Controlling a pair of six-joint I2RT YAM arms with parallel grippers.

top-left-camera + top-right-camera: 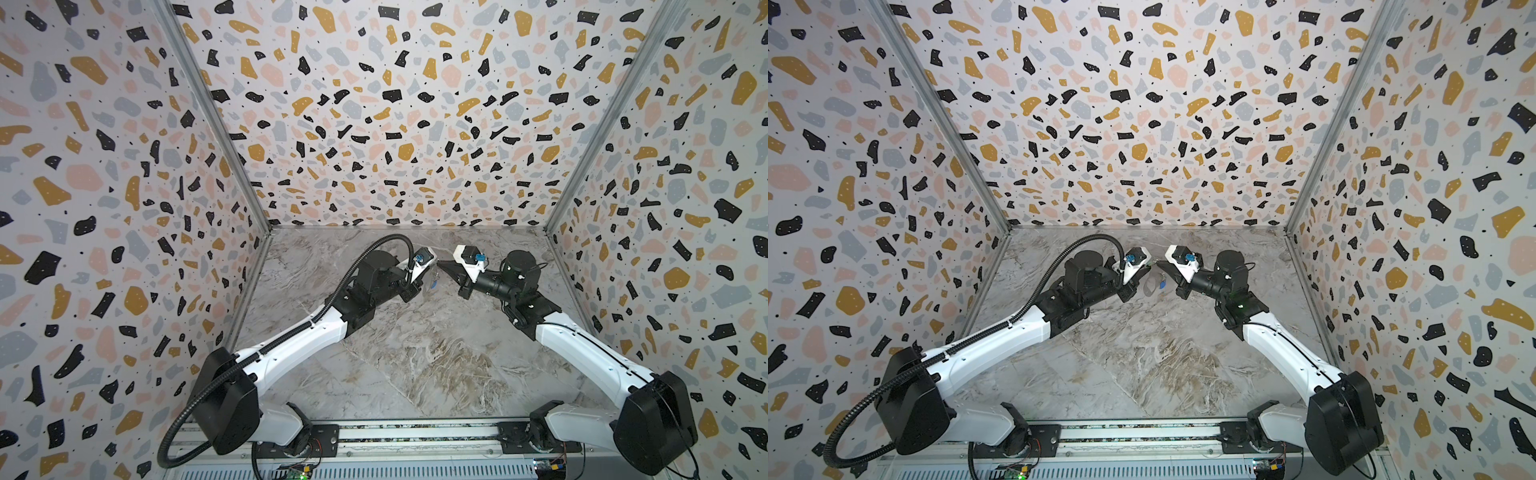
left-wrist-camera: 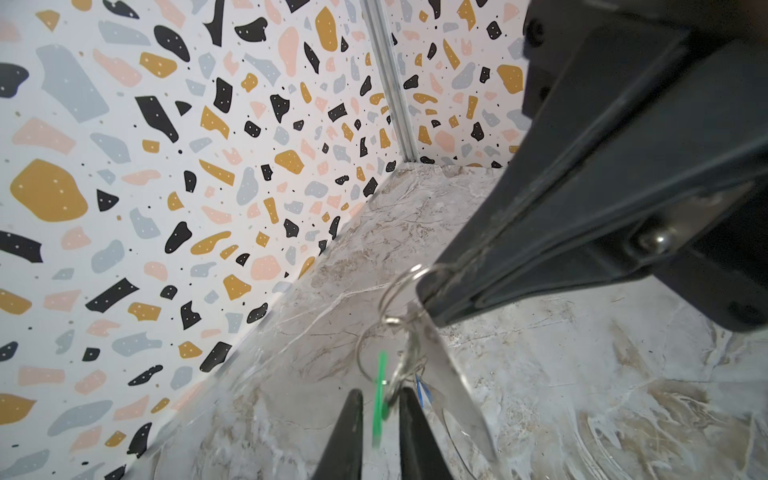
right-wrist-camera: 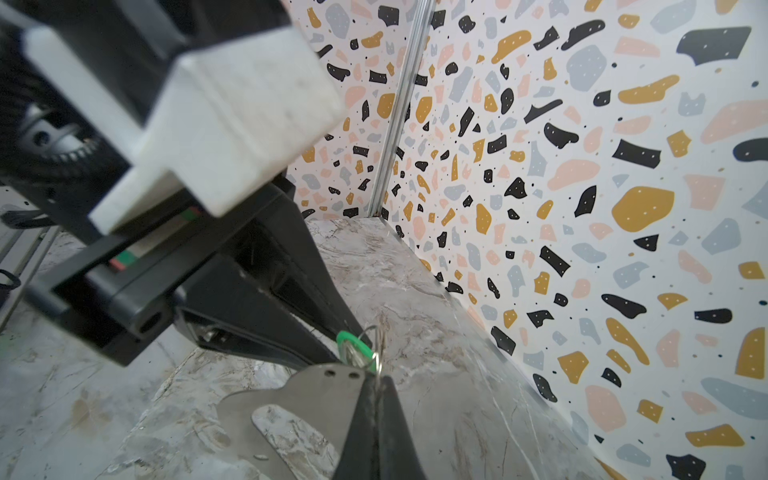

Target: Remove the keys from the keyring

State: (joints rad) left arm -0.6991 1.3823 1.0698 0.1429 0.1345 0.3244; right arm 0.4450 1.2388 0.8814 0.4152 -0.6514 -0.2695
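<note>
High above the table, the right gripper [image 3: 376, 380] is pinched tight on the top end of the keyring [image 3: 307, 390]. The left gripper [image 2: 380, 392] has its jaws slightly apart around the green key tag [image 2: 378, 415]. The blue key tag [image 1: 1162, 284] dangles just beside it.

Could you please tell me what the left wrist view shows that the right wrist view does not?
Only the left wrist view shows the blue tag and clear gaps between the green tag and the fingers of the open left gripper. Only the right wrist view shows the keyring's flat face with its oval cut-out. Both show the green tag and the right gripper shut on a wire ring.
</note>
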